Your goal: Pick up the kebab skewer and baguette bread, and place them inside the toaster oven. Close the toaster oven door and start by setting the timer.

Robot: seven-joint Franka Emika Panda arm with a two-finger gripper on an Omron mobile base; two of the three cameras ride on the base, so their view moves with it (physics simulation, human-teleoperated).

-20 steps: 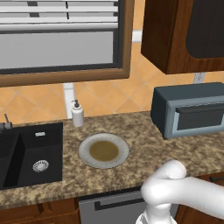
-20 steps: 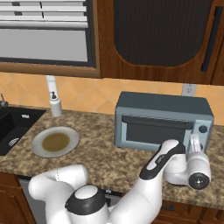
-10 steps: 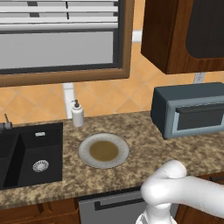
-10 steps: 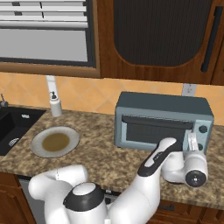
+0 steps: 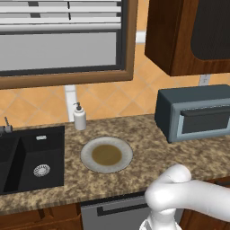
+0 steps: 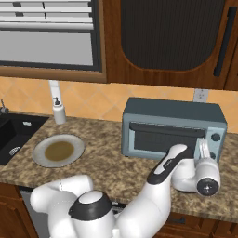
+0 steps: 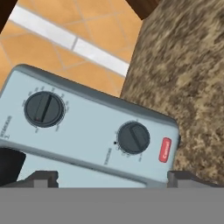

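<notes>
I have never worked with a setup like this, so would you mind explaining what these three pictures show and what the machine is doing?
This is a rendered kitchen with a white robot arm on a base that can drive. Two pictures come from cameras on the base, behind the arm to its left and its right, so they show one scene from two sides. The third comes from a camera on the hand, looking along the gripper; its picture is tilted.

On the speckled counter lie a plate with nothing on it, a soap bottle beside the black sink, and the toaster oven, its door shut.

The gripper is open and holds nothing. It faces the oven's control panel, where the hand view shows two dark dials and a small red label.
</notes>
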